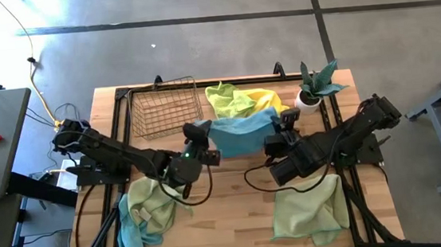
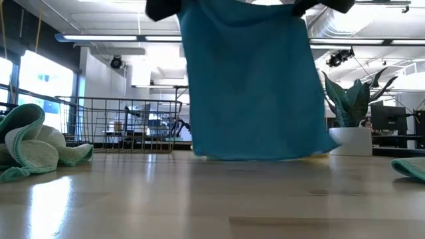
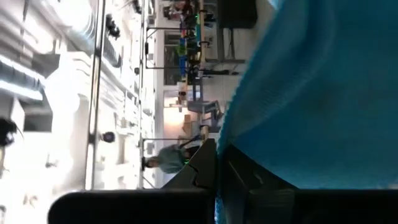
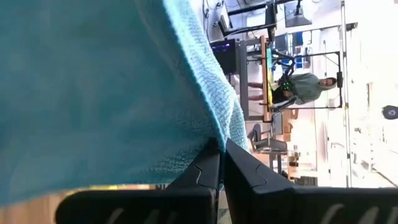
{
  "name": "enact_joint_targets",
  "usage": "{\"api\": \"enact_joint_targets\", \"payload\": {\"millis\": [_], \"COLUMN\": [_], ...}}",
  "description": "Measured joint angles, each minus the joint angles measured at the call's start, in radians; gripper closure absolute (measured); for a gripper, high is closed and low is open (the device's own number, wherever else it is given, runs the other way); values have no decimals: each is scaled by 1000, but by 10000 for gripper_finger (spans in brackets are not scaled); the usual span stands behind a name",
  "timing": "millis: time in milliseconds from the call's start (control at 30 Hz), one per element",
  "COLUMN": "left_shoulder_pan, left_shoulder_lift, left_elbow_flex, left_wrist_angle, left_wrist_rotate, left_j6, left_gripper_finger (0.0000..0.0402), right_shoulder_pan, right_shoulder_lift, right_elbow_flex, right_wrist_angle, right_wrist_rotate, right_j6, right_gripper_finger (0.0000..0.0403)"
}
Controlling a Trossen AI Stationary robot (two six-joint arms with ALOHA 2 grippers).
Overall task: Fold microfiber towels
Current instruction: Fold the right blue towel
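A blue towel (image 2: 252, 79) hangs spread out as a sheet over the table's middle, and both grippers hold its top. My left gripper (image 1: 203, 133) is shut on its upper left corner. My right gripper (image 1: 284, 131) is shut on its upper right corner. Its lower edge (image 2: 259, 157) hangs close to the table top; whether it touches does not show. Behind it, lime and yellow towels (image 1: 238, 99) lie in a heap. A sage green towel (image 1: 152, 205) lies crumpled near the left front, and another (image 1: 312, 207) lies flat at the right front. My left gripper pinches the blue towel's upper left corner (image 3: 233, 146) between its two shut fingers (image 3: 208, 171). It comes roughly level from the table's left. The cloth hangs below the fingers. How many layers are in the pinch does not show. My right gripper pinches the towel's upper right corner (image 4: 208, 138) at its edge between its shut fingers (image 4: 239, 165). It comes from the table's right, slanting slightly down. The cloth hangs spread between the two grippers.
A wire basket (image 1: 167, 108) stands at the far left of the table. A potted plant (image 1: 317, 87) stands at the far right corner. A light blue cloth (image 1: 135, 243) hangs over the front left edge. Bare wood (image 1: 232, 210) lies between the two sage towels.
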Motion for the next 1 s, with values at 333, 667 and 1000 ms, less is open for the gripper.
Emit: {"api": "enact_joint_targets", "payload": {"millis": [333,667,1000], "left_shoulder_pan": [64,184,246], "left_shoulder_lift": [-88,-136,-137], "left_elbow_flex": [0,0,0], "left_wrist_angle": [36,82,184], "left_wrist_rotate": [3,180,221], "left_j6": [1,68,130], "left_gripper_finger": [401,401,401], "right_shoulder_pan": [-107,-289,-417], "right_shoulder_lift": [-18,-132,-185], "right_elbow_flex": [50,50,49], "right_wrist_angle": [1,37,337], "right_wrist_rotate": [38,31,-124], "right_j6": [-103,-104,-312], "right_gripper_finger": [403,403,403]}}
